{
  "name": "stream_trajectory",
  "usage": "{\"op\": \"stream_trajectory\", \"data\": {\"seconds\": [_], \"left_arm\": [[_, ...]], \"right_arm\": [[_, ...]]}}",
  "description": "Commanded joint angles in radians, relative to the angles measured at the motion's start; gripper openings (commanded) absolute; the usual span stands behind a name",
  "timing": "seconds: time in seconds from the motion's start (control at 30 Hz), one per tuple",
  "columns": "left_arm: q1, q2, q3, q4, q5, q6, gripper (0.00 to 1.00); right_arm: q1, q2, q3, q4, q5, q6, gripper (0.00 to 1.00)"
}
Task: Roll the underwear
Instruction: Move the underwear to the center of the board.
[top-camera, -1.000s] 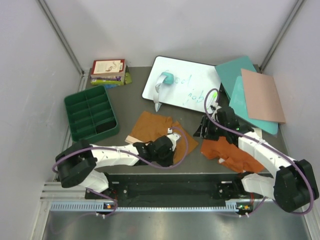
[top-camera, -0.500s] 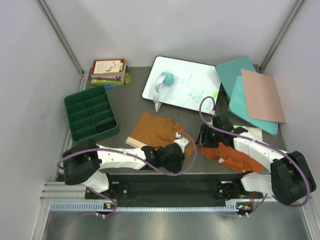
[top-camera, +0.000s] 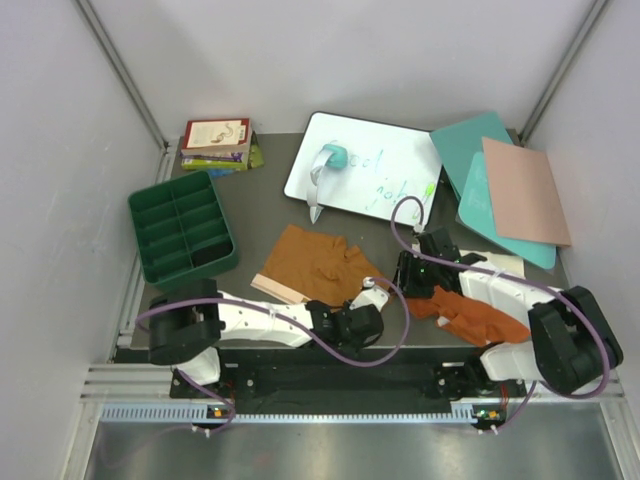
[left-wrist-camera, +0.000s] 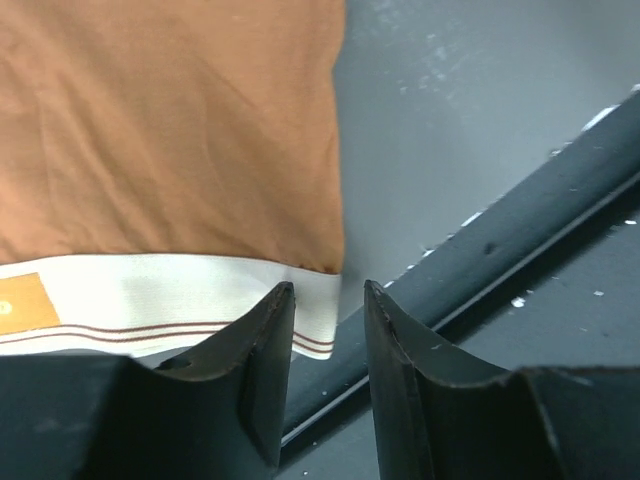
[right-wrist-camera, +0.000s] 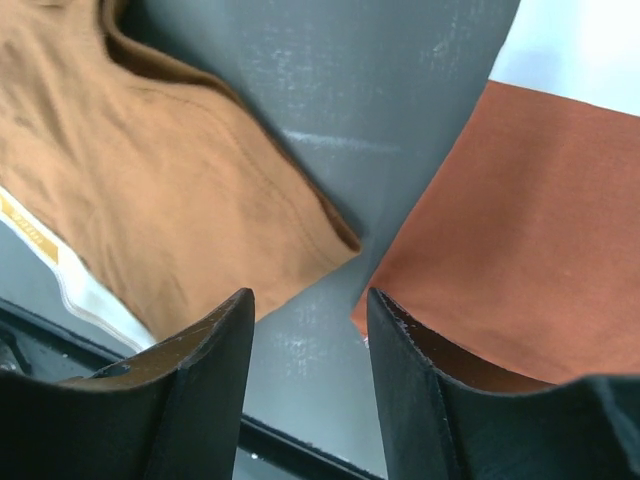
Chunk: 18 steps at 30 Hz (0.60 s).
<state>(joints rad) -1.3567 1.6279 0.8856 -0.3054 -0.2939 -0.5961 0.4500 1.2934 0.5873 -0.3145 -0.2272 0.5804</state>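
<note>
The mustard-tan brief (top-camera: 310, 262) lies flat at the table's middle, its cream waistband (left-wrist-camera: 150, 290) along the near edge. My left gripper (top-camera: 372, 290) is open, its jaws a little apart at the waistband's right corner (left-wrist-camera: 325, 290), holding nothing. The rust-orange brief (top-camera: 475, 312) lies crumpled at the near right. My right gripper (top-camera: 405, 272) is open over bare table (right-wrist-camera: 308, 295), with the tan brief (right-wrist-camera: 150, 170) on its left and the rust brief (right-wrist-camera: 540, 220) on its right. A dark shape (top-camera: 205, 258) lies in the tray's near compartment; I cannot tell if it is the black brief.
A green compartment tray (top-camera: 150, 215) stands at the left, books (top-camera: 215, 140) behind it. A whiteboard (top-camera: 390, 165) with a teal eraser (top-camera: 330, 158) lies at the back. Teal and pink boards (top-camera: 520, 185) lie at the back right. A black rail (left-wrist-camera: 520, 230) borders the near edge.
My left gripper has moved only a little, near the waistband's right corner. My right gripper has drawn back nearer, beside the rust brief.
</note>
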Motion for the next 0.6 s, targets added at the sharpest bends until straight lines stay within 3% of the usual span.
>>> {"op": "stream_trajectory", "data": {"seconds": [0.0, 0.37, 0.57], "left_arm": [[-0.027, 0.009, 0.049, -0.072, -0.103, -0.033, 0.39], [-0.047, -0.006, 0.023, -0.037, -0.080, -0.025, 0.36], [-0.055, -0.016, 0.006, -0.003, -0.048, -0.025, 0.28]], "right_arm": [[0.012, 0.046, 0.025, 0.061, 0.009, -0.001, 0.48], [0.012, 0.110, 0.042, 0.077, 0.023, -0.013, 0.37], [0.012, 0.118, 0.048, 0.060, 0.031, -0.022, 0.23]]}}
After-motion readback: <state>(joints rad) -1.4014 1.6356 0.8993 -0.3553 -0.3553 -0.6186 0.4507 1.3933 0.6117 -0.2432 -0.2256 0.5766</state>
